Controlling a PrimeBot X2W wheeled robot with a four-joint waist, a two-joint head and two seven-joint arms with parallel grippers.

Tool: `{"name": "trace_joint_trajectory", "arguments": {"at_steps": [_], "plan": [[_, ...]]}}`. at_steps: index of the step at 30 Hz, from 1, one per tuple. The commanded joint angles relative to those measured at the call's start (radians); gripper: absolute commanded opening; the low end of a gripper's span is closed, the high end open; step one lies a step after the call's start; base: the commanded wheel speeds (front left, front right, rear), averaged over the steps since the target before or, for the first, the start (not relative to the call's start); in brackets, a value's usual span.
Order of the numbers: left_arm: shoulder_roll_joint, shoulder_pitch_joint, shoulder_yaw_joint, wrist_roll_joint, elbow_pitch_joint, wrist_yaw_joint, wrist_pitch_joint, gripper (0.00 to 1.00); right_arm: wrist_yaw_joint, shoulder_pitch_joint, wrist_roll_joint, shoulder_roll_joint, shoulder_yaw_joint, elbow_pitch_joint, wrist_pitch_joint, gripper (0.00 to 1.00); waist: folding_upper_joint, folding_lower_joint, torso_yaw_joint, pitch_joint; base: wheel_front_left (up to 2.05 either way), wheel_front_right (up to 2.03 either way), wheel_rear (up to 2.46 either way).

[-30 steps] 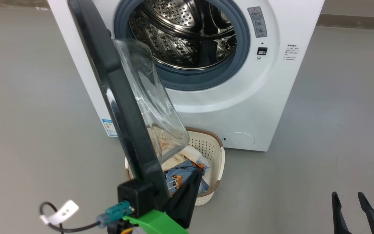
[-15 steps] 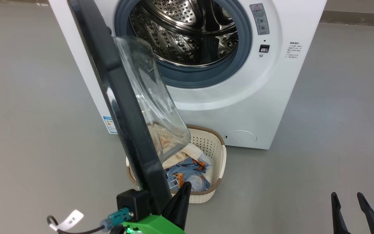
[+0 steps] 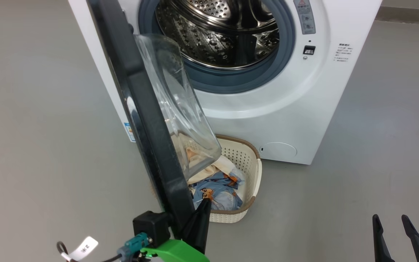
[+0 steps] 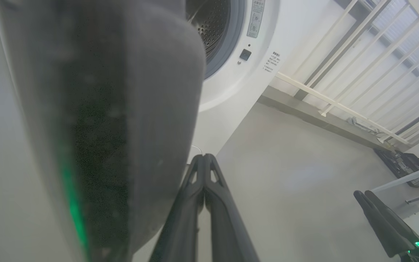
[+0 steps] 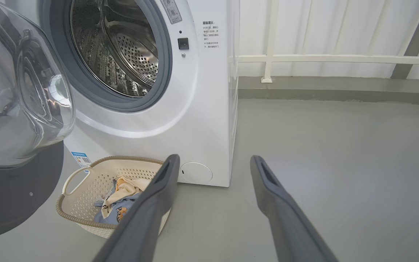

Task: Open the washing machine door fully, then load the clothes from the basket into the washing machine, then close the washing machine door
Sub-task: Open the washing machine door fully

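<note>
The washing machine (image 3: 267, 109) stands with its steel drum (image 3: 227, 32) exposed. Its door (image 3: 147, 120) is swung out towards me, edge-on, with the glass bowl (image 3: 180, 105) facing the drum. My left gripper (image 3: 205, 205) is shut on nothing, close against the inner side of the door's bottom rim (image 4: 104, 109); its joined fingers (image 4: 204, 163) point past that rim. The basket (image 3: 256, 171) sits on the floor at the machine's foot, partly behind the door, holding the clothes (image 3: 216, 191). My right gripper (image 3: 391, 222) hangs open, well right of the basket (image 5: 67, 211) and clothes (image 5: 118, 205).
Grey floor (image 3: 358, 182) spreads to the right of the machine and basket. A white railing (image 5: 340, 58) on a low kerb runs behind the machine. In the left wrist view, dark equipment (image 4: 406, 167) lies by the railing and my right gripper (image 4: 373, 207) shows.
The whole head view has shifted right and slightly up, so the camera moved. My shut left gripper sits slightly lower and further left beside the door's bottom rim. The right gripper is unchanged.
</note>
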Motion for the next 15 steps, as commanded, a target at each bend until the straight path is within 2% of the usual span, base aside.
{"name": "trace_joint_trajectory", "arguments": {"at_steps": [1,6,15], "plan": [[0.002,-0.047,0.034,0.025,-0.008,0.012,-0.021,0.0,0.002,-0.032,0.003,-0.015,0.022,-0.022,-0.012,1.0,-0.0001,0.0,0.013,0.006,0.0,0.0,0.0],[0.002,-0.052,0.038,0.035,0.008,0.023,-0.041,0.0,0.002,-0.035,0.003,-0.015,0.024,-0.02,-0.012,1.0,-0.0001,0.0,0.038,0.012,0.0,0.0,0.0],[0.012,-0.061,0.045,0.052,0.006,0.044,-0.047,0.0,0.002,-0.045,0.007,-0.015,0.027,-0.02,-0.012,1.0,-0.0001,0.0,0.121,0.03,0.0,0.0,0.0]]}}
